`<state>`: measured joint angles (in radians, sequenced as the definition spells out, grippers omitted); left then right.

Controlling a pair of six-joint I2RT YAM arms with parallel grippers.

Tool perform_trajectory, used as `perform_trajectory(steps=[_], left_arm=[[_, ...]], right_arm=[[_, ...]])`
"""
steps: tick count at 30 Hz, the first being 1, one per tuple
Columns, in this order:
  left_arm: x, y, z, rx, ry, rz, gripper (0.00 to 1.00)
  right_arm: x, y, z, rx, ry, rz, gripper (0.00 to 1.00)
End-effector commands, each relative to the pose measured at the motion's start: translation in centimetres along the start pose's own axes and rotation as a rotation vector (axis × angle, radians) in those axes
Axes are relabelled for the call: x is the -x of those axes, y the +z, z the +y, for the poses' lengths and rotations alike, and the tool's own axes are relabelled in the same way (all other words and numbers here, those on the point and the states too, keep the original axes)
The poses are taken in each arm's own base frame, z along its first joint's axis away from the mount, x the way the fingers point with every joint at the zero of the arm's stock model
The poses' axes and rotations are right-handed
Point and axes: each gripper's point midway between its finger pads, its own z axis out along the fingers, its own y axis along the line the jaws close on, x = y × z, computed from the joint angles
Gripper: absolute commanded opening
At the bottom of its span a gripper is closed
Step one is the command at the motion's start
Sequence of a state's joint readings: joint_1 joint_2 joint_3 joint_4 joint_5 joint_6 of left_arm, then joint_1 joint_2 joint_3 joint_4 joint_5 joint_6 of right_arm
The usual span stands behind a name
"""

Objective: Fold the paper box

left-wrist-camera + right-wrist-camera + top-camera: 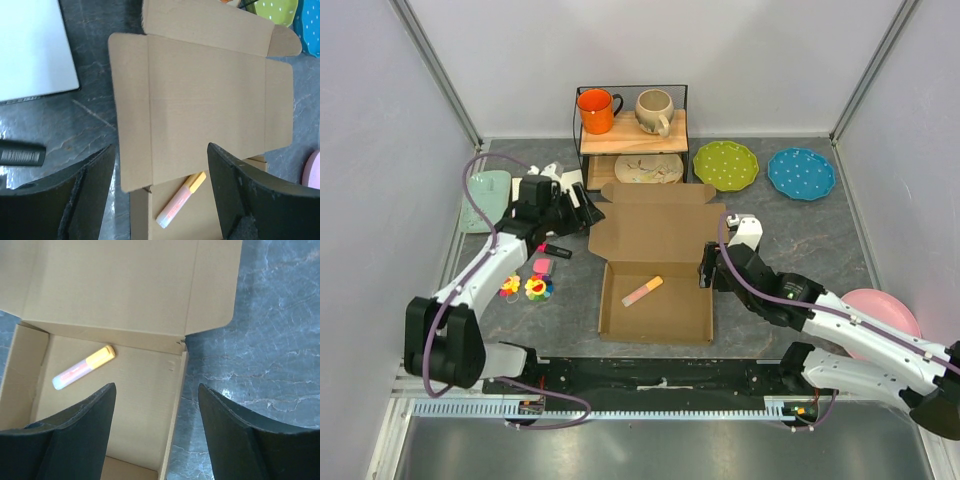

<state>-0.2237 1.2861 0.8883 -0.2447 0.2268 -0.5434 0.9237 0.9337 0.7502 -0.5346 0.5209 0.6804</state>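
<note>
**At the centre of the table [800, 240]: the paper box [655, 240] between two open grippers**

In the top view we took 12 o'clock as the far side, away from the arm bases. The paper box lay with its long axis on the 12-to-6 line. Its tray [670, 312], walls already raised, sat at 6 o'clock. Its lid [655, 228] lay opened out toward 12 o'clock, joined to the tray along a crease that ran from 9 to 3. A marker [643, 291] lay loose on the tray floor.

The left gripper [582, 212] stood just beside the lid's 9 o'clock flap, near its far corner, so the lid lay at 3 o'clock from it. Its wrist view showed the fingers [85, 195] spread wide with nothing between them.

The right gripper [706, 268] stood just beside the tray's 3 o'clock wall, close to the crease, so the tray lay at 9 o'clock from it. Its fingers [235, 440] were likewise parted and empty, straddling that wall from above.

We judged that the coming move turned on the lid, which had to swing about the 9-to-3 crease toward 6 o'clock. For that swing the left gripper was the nearer to the lid's free edge. The right gripper was the nearer to the crease and the tray wall.
</note>
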Motion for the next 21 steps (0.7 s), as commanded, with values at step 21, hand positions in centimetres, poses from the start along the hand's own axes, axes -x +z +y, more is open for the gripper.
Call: perform_trajectory(steps=[21], left_arm=[[-1.0,7.2,1.3,0.028,0.066,0.162,0.76]], right_arm=[[4.5,-1.9,0.7,0.020,-0.068,-0.105,0.77]])
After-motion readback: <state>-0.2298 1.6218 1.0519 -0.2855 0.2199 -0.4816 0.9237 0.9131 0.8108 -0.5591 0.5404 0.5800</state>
